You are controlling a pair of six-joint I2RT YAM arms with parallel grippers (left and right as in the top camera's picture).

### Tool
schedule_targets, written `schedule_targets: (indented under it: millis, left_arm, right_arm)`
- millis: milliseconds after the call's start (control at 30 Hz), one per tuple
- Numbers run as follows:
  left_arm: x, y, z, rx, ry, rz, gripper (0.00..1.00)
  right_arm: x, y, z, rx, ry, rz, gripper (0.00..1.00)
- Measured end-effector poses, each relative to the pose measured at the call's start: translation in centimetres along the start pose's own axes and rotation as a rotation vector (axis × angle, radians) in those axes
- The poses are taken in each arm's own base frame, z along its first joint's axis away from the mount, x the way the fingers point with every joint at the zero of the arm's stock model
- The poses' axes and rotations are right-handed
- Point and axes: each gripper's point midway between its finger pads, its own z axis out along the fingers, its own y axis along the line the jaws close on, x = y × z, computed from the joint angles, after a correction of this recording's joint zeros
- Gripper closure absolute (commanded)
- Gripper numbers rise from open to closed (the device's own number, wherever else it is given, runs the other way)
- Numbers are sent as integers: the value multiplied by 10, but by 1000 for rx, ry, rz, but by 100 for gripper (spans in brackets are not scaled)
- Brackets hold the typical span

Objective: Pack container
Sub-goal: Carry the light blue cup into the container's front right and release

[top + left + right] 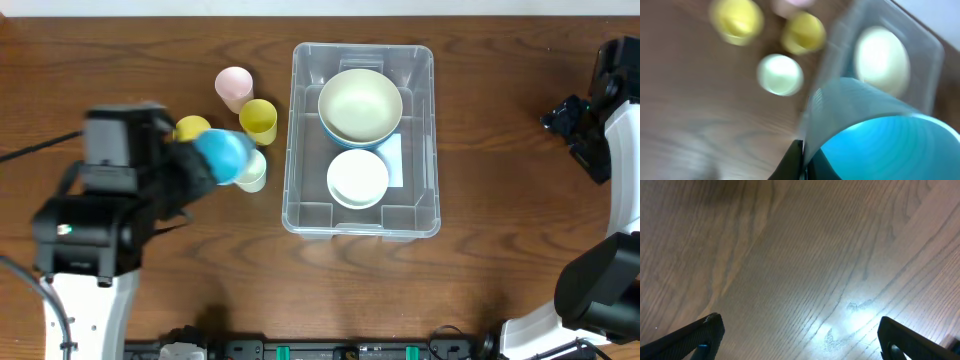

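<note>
Left gripper (190, 170), pinched shut on a blue cup (224, 153). The cup is carried clear of the table (480, 280), mouth towards the wrist camera, so that its rim fills the lower right of the left wrist view; that view is blurred and the finger contacts cannot be made out. The grip appears to be on the cup's wall, which leaves the base free for setting down.

The container (306, 110) lies to this gripper's right, near but apart from it, open side up. Inside, a large bowl (360, 104) sits in the far half and a small white bowl (358, 178) in the near half, beside the white label (392, 160). The bowls take up most of the floor, so the cup will probably have to go into a bowl or a bare corner.

Four cups stand upright on the table around the held cup: a pale cup (252, 172) just beside it on the container side, a yellow cup (258, 118) and a pink cup (234, 85) beyond it, a second yellow cup (192, 128) just past the gripper. They are grouped close to the container's left wall, within short reach.

Right gripper (800, 335), fingers spread wide, holds nothing. Only bare wood lies beneath it; the container is well to its left. It is judged to be parked out of the way.
</note>
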Motion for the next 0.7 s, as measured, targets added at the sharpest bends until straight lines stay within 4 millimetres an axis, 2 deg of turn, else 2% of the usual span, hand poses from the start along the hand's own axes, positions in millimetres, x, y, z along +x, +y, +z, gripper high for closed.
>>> schedule_targets:
  millis: [100,267,367,533,700]
  left_arm:
    - [16,-35,10,77,53,90,94]
    - [49,-96,40,179,145,241,94]
    - [74,-120,63,190,213,315,94]
    - [113,-135,108,124,324,385,94]
    - [135,-134,136,65,385,420,94]
  right_arm:
    - [0,0,0,0,0,0,1]
    - [0,0,0,0,0,0,1]
    - [0,0,0,0,0,0,1]
    - [0,0,0,1,0,0,1]
    - [0,0,0,0,0,0,1]
